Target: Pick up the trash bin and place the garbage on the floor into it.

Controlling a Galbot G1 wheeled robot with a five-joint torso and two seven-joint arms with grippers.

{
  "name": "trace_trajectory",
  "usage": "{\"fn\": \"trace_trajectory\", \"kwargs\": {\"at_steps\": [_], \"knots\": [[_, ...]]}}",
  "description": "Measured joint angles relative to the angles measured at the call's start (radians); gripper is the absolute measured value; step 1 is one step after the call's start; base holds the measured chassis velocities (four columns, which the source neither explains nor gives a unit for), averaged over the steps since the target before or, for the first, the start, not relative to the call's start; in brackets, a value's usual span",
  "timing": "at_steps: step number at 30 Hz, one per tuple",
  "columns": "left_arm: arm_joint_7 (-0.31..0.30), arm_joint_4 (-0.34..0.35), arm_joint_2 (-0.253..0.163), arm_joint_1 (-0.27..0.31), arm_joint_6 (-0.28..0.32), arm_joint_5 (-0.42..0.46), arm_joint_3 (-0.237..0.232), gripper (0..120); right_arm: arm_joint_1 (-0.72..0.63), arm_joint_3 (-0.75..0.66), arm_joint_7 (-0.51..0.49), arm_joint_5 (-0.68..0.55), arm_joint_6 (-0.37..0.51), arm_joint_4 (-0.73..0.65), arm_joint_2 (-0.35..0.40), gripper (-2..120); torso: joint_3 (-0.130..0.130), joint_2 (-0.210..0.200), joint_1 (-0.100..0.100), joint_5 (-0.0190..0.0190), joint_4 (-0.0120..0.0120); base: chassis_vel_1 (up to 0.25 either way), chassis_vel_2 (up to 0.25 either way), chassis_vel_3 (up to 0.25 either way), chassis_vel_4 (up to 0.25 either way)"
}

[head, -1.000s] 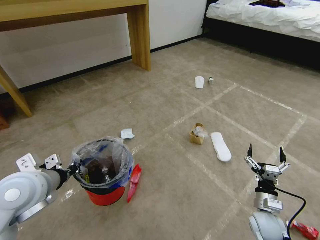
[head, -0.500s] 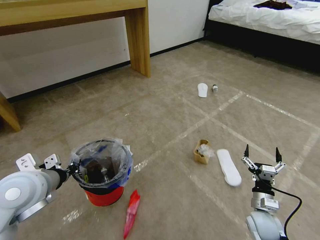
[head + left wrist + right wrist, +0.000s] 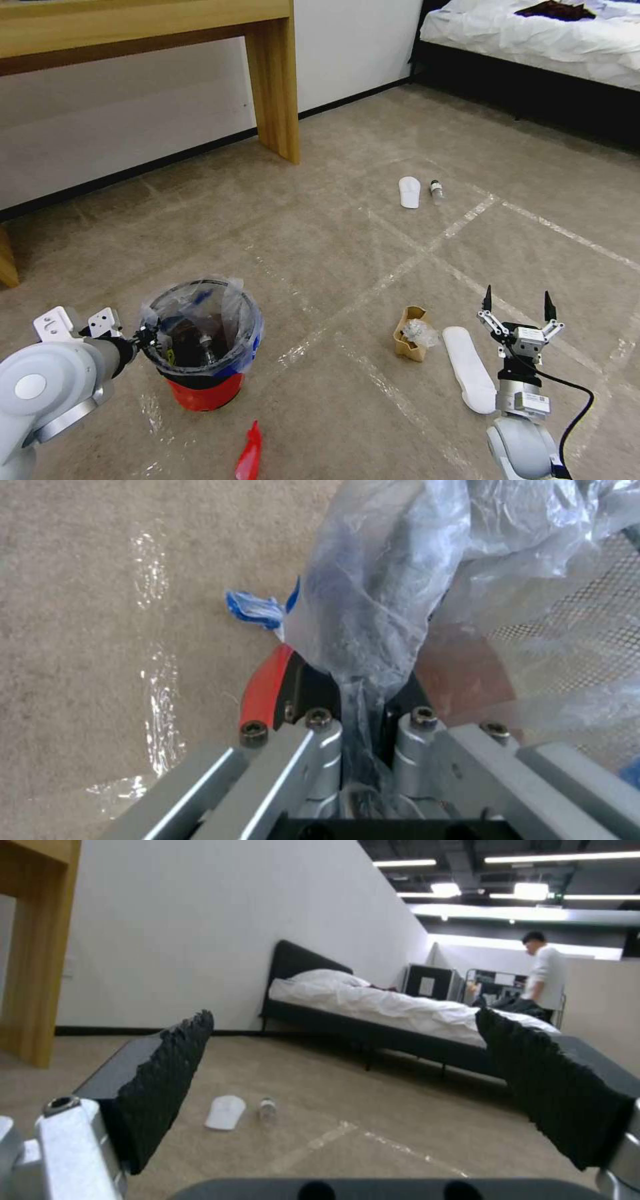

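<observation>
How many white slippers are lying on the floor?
2. One slipper lies beside the brown paper bag, near the right gripper. The other slipper lies farther off, beside a small bottle.

Right hand point(image 3: 347, 1090) open; slipper point(image 3: 225, 1112) beside bottle point(image 3: 267, 1108)

— What is cut off by the frame?
— A red wrapper point(image 3: 249, 457) is cut by the head view's bottom edge. A wooden table point(image 3: 200, 27) is cropped at the top.

— What is hidden?
— The trash bin point(image 3: 205, 390)'s contents are blurred by its crinkled liner. The left gripper point(image 3: 148, 335)'s fingertips are buried in plastic. The small bottle point(image 3: 436, 191)'s label is too small to be read.
</observation>
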State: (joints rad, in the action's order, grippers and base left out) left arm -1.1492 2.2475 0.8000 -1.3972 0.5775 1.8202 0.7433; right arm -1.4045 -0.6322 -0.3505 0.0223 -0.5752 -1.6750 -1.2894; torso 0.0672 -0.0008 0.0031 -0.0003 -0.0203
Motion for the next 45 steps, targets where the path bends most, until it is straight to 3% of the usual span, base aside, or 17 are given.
{"fn": "trace_trajectory", "kwargs": {"at_steps": [17, 21, 45], "knots": [[-0.001, 0.007, 0.014, -0.007, -0.004, -0.004, 0.001, 4, 0.003, 0.010, -0.007, 0.024, 0.002, -0.001, -0.003, 100, 0.000, 0.000, 0.000, 0.0001, -0.0009, -0.059, -0.067, -0.068, -0.063], [-0.001, 0.009, 0.016, -0.010, -0.007, -0.005, 0.001, 4, -0.001, 0.011, -0.001, 0.040, 0.006, -0.008, -0.004, 100, 0.000, 0.000, 0.000, 0.0001, 0.0002, 0.000, 0.000, 0.000, 0.000], [-0.007, 0.018, 0.023, -0.011, -0.019, -0.005, 0.007, 4, -0.008, 0.016, 0.034, 0.047, -0.012, 0.000, -0.012, 100, 0.000, 0.000, 0.000, 0.0000, 0.0000, -0.020, 0.022, 0.023, -0.022]]}}
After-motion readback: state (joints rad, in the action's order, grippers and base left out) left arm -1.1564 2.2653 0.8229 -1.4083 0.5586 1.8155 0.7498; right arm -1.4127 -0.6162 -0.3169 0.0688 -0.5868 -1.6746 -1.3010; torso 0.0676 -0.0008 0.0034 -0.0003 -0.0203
